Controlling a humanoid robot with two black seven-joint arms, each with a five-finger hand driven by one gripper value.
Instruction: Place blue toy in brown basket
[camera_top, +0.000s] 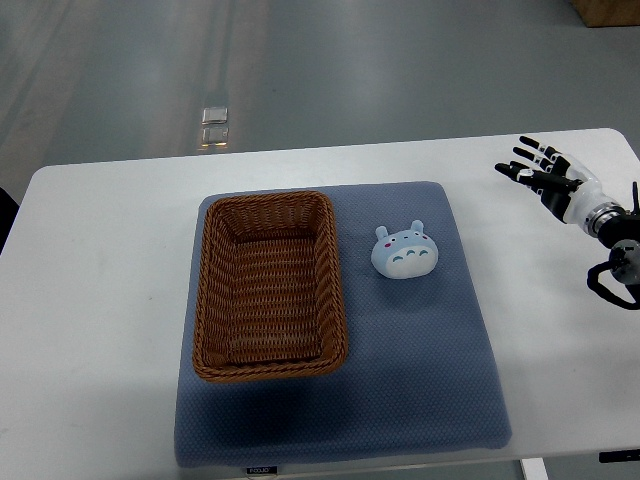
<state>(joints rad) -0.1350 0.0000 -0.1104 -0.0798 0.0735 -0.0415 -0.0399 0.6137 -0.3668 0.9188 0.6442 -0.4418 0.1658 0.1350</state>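
From my seat at the remote station I see a white table (100, 300) with a grey-blue mat (420, 380) spread across its middle. On the left half of the mat sits the brown basket (270, 370), a woven rectangular one with its long side running away from me; I see nothing inside it. The blue toy (402, 250) lies on the mat just to the right of the basket, close to its far right corner but apart from the rim. It is a small rounded figure (two little ears on top, a paler face with dots) and it rests flat on the mat, touched by nothing.

My right hand (545, 175) comes in from the right edge and hovers over the bare table near the far right corner, off the mat and well apart from the toy. Its fingers (528, 152) are spread out, pointing left toward the middle of the table, and they hold nothing. I do not see the left arm.

Beyond the table the grey floor (350, 70) shows, with a small shiny plate (215, 125) set into it.
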